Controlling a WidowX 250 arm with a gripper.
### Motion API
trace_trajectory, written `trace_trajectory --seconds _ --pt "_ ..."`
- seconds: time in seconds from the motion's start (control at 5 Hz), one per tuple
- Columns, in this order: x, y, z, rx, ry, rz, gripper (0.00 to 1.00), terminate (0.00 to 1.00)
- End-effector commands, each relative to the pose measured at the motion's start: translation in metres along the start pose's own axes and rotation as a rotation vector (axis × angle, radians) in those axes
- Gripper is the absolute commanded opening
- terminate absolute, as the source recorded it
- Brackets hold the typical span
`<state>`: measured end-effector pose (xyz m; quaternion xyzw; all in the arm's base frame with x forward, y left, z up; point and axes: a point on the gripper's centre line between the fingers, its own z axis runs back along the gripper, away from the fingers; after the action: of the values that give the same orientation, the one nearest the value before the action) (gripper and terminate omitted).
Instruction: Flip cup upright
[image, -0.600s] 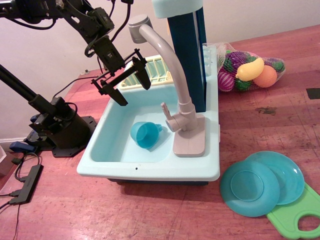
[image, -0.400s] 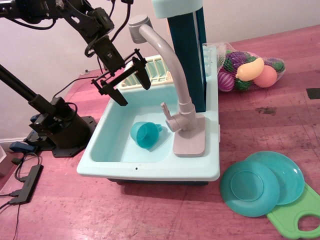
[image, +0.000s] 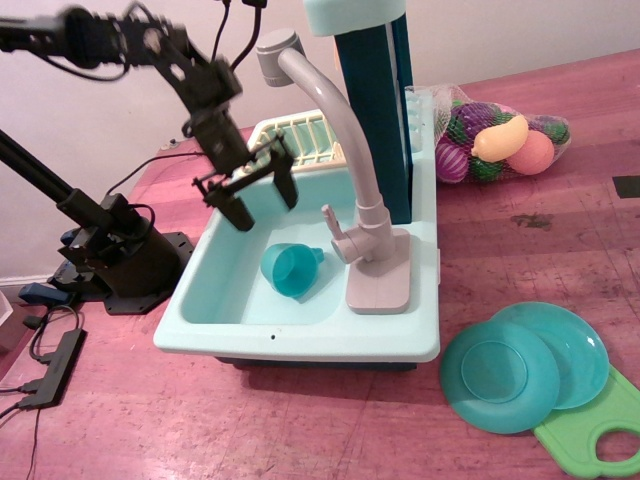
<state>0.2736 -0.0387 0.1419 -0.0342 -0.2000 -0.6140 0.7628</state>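
Note:
The teal-blue cup (image: 291, 269) lies on its side in the basin of the light blue toy sink (image: 220, 300), its mouth facing the front right and its handle toward the faucet. My gripper (image: 263, 203) hangs open and empty over the back of the basin, above and a little left of the cup, not touching it. Its two dark fingers (image: 286, 181) point down and are spread apart.
A grey toy faucet (image: 340, 130) arches over the sink beside a dark blue column (image: 375, 100). A cream dish rack (image: 300, 140) sits behind the basin. Two teal plates (image: 525, 365) and a green board (image: 600, 435) lie at the right. A net bag of toy fruit (image: 495, 145) lies behind.
My gripper has moved slightly down, closer to the cup. The cup has not moved.

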Motion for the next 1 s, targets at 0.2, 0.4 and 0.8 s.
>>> trace_trajectory --seconds 0.2,0.4,0.8 --pt "-0.010 -0.025 0.013 0.062 -0.096 -0.362 1.00 0.00" --pt "0.005 -0.021 -0.003 0.041 -0.119 -0.420 1.00 0.00" --pt "0.046 0.009 -0.005 0.045 -0.115 -0.474 1.00 0.00"
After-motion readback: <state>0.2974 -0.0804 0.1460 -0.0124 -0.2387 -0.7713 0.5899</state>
